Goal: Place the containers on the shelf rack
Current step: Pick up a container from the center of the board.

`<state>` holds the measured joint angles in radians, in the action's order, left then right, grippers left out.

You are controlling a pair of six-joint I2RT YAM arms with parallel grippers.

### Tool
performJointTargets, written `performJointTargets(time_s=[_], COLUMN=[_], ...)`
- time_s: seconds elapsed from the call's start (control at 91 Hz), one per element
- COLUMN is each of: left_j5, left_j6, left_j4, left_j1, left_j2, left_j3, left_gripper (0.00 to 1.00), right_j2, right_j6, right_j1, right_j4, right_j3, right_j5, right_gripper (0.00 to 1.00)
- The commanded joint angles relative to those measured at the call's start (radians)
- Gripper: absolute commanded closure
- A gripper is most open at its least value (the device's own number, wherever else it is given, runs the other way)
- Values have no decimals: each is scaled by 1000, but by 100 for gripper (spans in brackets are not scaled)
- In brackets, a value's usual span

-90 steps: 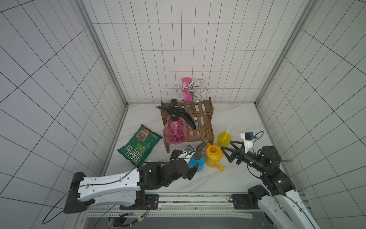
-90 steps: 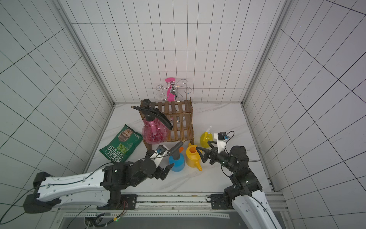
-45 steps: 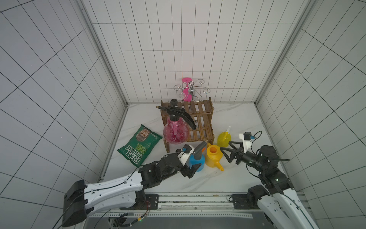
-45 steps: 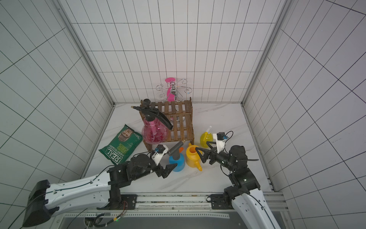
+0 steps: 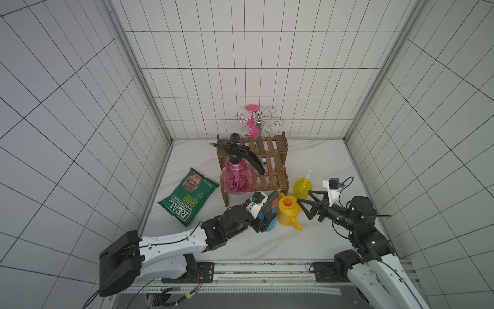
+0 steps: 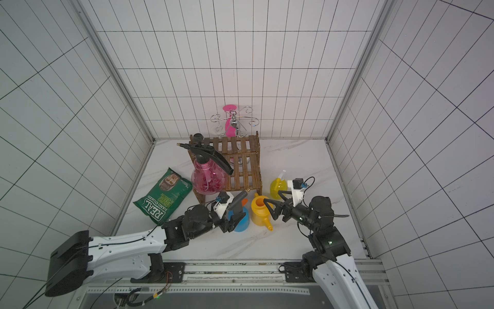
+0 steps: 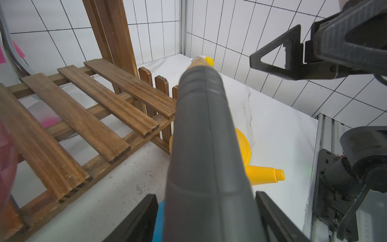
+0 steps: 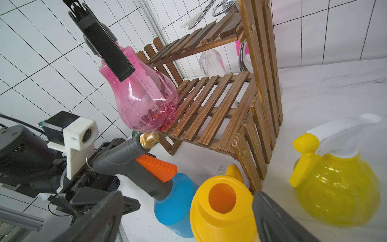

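Note:
The pink sprayer (image 5: 236, 179) stands at the left end of the shelf rack's (image 5: 272, 160) lower tier. In front of the rack stand the blue sprayer (image 5: 270, 223), the yellow watering can (image 5: 287, 211) and the yellow trigger bottle (image 5: 302, 187). My left gripper (image 7: 205, 194) straddles the blue sprayer below its grey head (image 7: 205, 125). That head hides where the fingers meet the bottle, and a thin blue sliver shows beside one finger. My right gripper (image 8: 187, 194) is wide open, held above and to the right of the watering can (image 8: 222, 209) without touching it.
A green chip bag (image 5: 188, 198) lies left of the rack. A chrome wire stand (image 5: 258, 123) with a pink object behind it is at the back wall. A clear glass (image 8: 211, 60) sits under the rack's upper tier. A metal rail (image 5: 240, 270) runs along the front edge.
My left arm has reached forward to the blue sprayer and its jaws have narrowed around it. My right gripper has stayed still and open.

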<state>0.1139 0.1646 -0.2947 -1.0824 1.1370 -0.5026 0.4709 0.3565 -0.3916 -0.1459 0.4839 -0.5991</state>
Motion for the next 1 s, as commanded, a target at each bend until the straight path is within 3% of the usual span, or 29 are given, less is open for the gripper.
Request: performJointTargets(time_s=[0.0,0.154,0.275,0.429,0.572,0.715,0.802,0.989], left_j5=[-29,-35,-37,-56,-96,-155,-122,-115], left_j6=[-23,-38,-45,-50,-58,-80,-71,-35], left_j4=[-66,-60,-43,-22,115,405,549,599], left_j1=[5,4,4,6,6,14,19,32], left_j2=[31,44,33,7,-73,-249,-386,-499], left_j3=[4,1,-1,0,-34,-116,-204,-404], left_gripper=[32,45,70,84,98,100,100,100], right_j2=[-9,-13,-15,-21,-32,-45,-52,-57], right_j6=[9,9,10,12,12,12,13,18], right_j1=[17,20,20,23,26,29,30,33], right_j4=[27,27,27,27,25,24,25,27], right_j3=[-10,-11,-11,-13,-15,-17,-20,-21], right_j5=[-19,-21,-23,-27,-28,-23,-18,-19], right_gripper=[1,1,1,1,1,1,1,1])
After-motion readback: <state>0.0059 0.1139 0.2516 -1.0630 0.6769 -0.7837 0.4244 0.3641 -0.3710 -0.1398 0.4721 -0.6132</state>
